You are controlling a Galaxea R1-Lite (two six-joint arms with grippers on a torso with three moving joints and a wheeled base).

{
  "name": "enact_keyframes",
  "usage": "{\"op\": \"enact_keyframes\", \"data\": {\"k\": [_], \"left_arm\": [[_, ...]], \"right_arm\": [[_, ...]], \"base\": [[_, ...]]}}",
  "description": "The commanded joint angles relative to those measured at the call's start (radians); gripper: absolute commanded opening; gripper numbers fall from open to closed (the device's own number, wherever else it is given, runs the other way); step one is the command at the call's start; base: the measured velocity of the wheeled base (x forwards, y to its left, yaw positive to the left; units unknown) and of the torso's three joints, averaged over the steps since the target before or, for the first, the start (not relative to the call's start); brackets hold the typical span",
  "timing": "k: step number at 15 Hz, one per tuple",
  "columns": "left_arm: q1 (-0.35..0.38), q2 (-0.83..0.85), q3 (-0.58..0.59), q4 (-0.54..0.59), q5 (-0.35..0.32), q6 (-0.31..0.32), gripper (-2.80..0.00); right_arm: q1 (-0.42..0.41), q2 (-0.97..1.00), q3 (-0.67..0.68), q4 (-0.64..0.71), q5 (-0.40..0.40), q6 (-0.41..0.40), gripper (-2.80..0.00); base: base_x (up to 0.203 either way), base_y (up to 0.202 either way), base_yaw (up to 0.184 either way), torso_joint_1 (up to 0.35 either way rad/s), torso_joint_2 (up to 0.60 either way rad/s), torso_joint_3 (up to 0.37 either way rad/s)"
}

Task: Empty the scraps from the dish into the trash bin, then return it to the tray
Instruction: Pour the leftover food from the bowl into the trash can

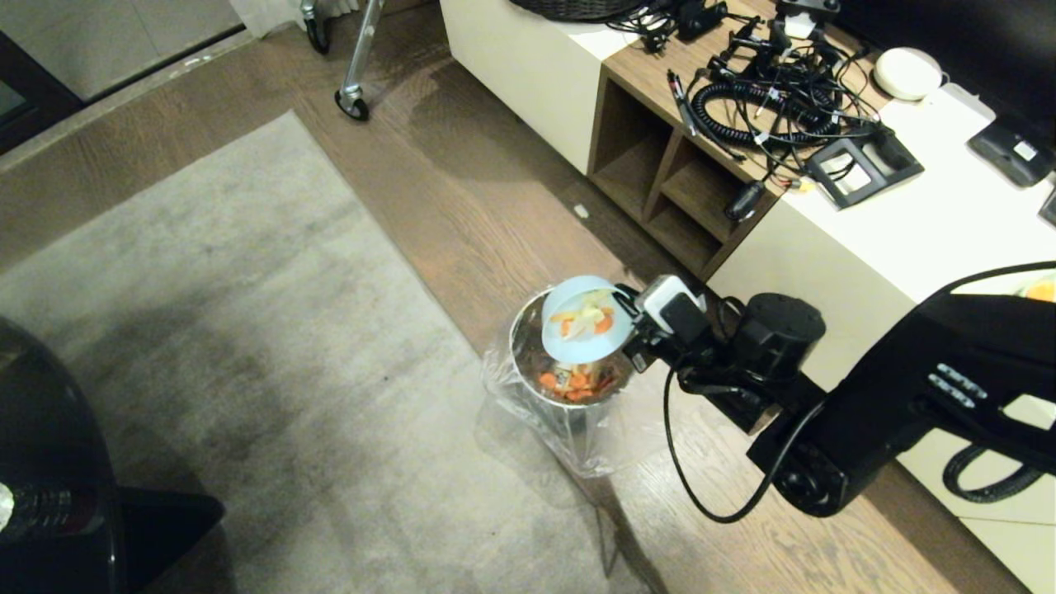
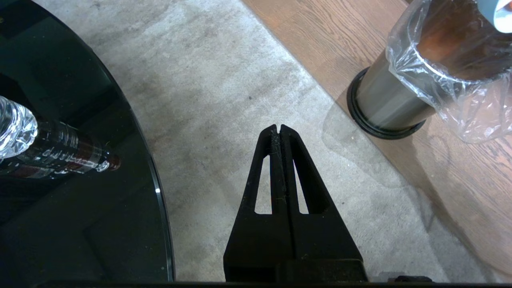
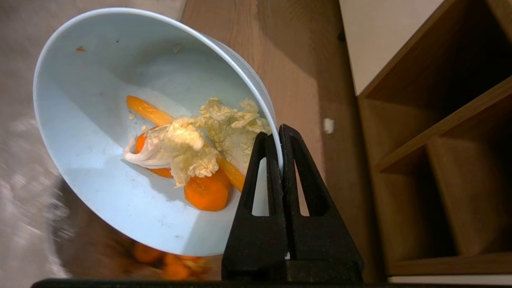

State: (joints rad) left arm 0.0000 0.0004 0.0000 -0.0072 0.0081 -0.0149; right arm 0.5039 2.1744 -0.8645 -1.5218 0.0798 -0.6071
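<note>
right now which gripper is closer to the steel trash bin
Right. The right gripper grips the tilted pale blue bowl by its rim directly over the steel trash bin. The left gripper hangs shut over the grey rug, off to the bin's side.

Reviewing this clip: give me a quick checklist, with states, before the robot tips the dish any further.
1. Right gripper shut on the dish rim: ok.
2. Dish over the trash bin mouth: ok.
3. Dish tilted toward the bin: ok.
4. Scraps all out: not ok; carrot and cabbage remain in the dish, some already in the bin.
5. Bag liner still over the bin rim: ok.
6. Left gripper shut, parked away over the carpet: ok.
</note>
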Motion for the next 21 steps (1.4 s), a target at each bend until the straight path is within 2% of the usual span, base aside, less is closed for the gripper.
{"op": "enact_keyframes", "data": {"k": [1, 3, 10, 12, 19, 21], "left_arm": [[0.0, 0.0, 0.0, 0.0, 0.0, 0.0, -2.8], [0.0, 0.0, 0.0, 0.0, 0.001, 0.0, -2.8], [0.0, 0.0, 0.0, 0.0, 0.001, 0.0, -2.8], [0.0, 0.0, 0.0, 0.0, 0.001, 0.0, -2.8], [0.0, 0.0, 0.0, 0.0, 0.001, 0.0, -2.8], [0.0, 0.0, 0.0, 0.0, 0.001, 0.0, -2.8]], "right_arm": [[-0.041, 0.014, -0.019, -0.048, 0.035, -0.088, -2.8], [-0.07, 0.031, -0.068, -0.048, 0.076, -0.171, -2.8], [-0.07, 0.068, -0.271, -0.048, 0.084, -0.316, -2.8], [-0.07, 0.07, -0.271, -0.048, 0.102, -0.332, -2.8], [-0.071, 0.083, -0.354, -0.047, 0.25, -0.392, -2.8], [-0.071, 0.085, -0.38, -0.046, 0.272, -0.397, -2.8]], "base": [[0.0, 0.0, 0.0, 0.0, 0.0, 0.0], [0.0, 0.0, 0.0, 0.0, 0.0, 0.0], [0.0, 0.0, 0.0, 0.0, 0.0, 0.0], [0.0, 0.0, 0.0, 0.0, 0.0, 0.0], [0.0, 0.0, 0.0, 0.0, 0.0, 0.0], [0.0, 0.0, 0.0, 0.0, 0.0, 0.0]]}}
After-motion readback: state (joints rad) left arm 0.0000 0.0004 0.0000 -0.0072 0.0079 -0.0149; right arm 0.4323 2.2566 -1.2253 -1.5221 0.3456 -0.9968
